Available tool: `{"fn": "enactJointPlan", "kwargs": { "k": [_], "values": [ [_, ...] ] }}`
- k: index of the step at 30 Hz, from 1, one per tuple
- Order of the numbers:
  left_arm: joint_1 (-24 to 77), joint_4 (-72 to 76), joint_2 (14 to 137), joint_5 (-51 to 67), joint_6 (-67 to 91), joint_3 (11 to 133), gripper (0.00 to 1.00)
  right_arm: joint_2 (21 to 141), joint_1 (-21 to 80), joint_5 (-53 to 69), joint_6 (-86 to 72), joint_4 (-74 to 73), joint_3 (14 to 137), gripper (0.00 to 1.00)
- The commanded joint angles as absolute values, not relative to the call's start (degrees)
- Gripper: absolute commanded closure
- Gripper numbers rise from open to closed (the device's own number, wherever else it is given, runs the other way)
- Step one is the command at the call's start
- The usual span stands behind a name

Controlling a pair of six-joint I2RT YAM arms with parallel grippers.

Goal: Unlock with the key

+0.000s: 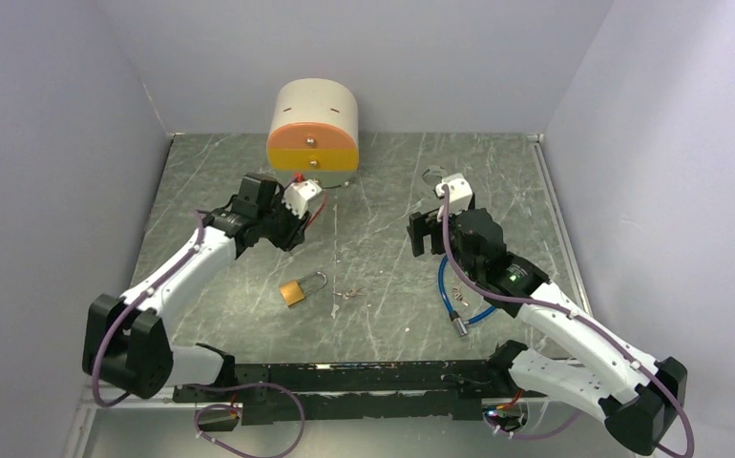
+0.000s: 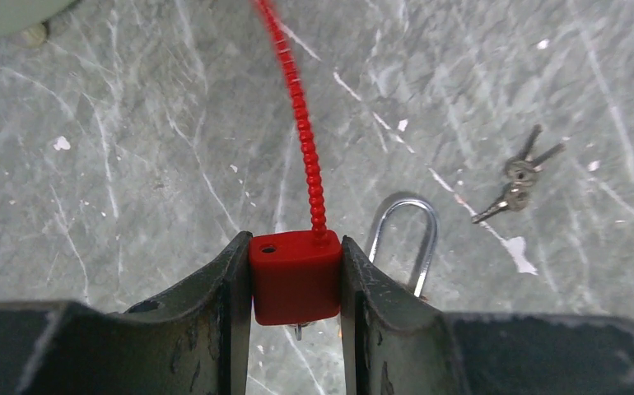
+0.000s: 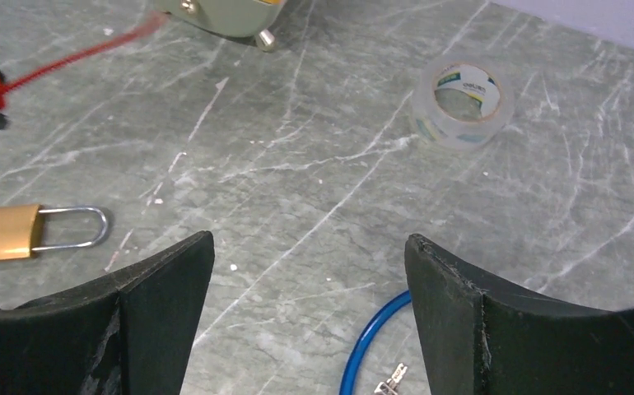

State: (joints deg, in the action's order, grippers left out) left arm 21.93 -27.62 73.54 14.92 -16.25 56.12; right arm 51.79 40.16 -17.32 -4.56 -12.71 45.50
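My left gripper (image 2: 295, 244) is shut on a red lock block (image 2: 294, 280); its red beaded cable (image 2: 303, 132) runs away from the jaws. In the top view this gripper (image 1: 295, 232) hovers left of centre. A brass padlock (image 1: 295, 290) with a steel shackle (image 2: 407, 234) lies on the table below it. A small bunch of keys (image 2: 517, 176) lies right of the padlock and shows in the top view (image 1: 347, 293). My right gripper (image 3: 310, 255) is open and empty, above the table (image 1: 428, 232). The padlock also shows in the right wrist view (image 3: 11, 233).
A cream and orange cylinder box (image 1: 313, 124) stands at the back. A clear tape roll (image 3: 462, 92) lies at the back right. A blue cable (image 1: 457, 307) with a second small key (image 3: 389, 382) lies under my right arm. Grey walls enclose the marbled table (image 1: 383, 191).
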Motion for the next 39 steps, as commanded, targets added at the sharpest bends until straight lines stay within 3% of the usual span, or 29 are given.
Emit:
{"fn": "enactJointPlan", "kwargs": {
  "k": [1,12,16,24,25,26,33,39],
  "values": [
    [21.5,-24.1,79.4,13.6,-22.0,57.4,0.97,50.7,40.2,-15.2,-6.6,-10.3,48.8,0.12],
    [21.3,-25.0,92.0,13.0,-24.6,64.1,0.93,52.6,40.2,-13.8,-14.4,-9.7,48.5,0.14],
    [20.7,-28.2,96.2,9.5,-27.7,67.0,0.68,52.9,40.2,-13.1,-16.1,-10.2,48.0,0.14],
    [19.1,-26.6,96.1,8.4,-26.3,67.1,0.34,53.2,40.2,-13.0,-20.6,-10.8,46.9,0.14],
    [19.0,-25.9,95.6,7.4,-25.2,66.8,0.17,53.2,40.2,-12.8,-21.0,-10.7,46.8,0.15],
    [18.9,-25.7,95.1,7.2,-24.5,66.6,0.07,53.4,40.3,-12.6,-21.2,-10.7,46.7,0.15],
    [18.7,-23.3,87.3,10.4,-13.8,63.8,0.06,60.6,40.3,-5.7,-24.0,-12.6,48.5,0.18],
    [18.7,-7.0,68.6,3.5,8.9,48.8,0.06,78.7,43.9,-0.4,-25.4,-20.3,55.7,0.27]
  ]
}}
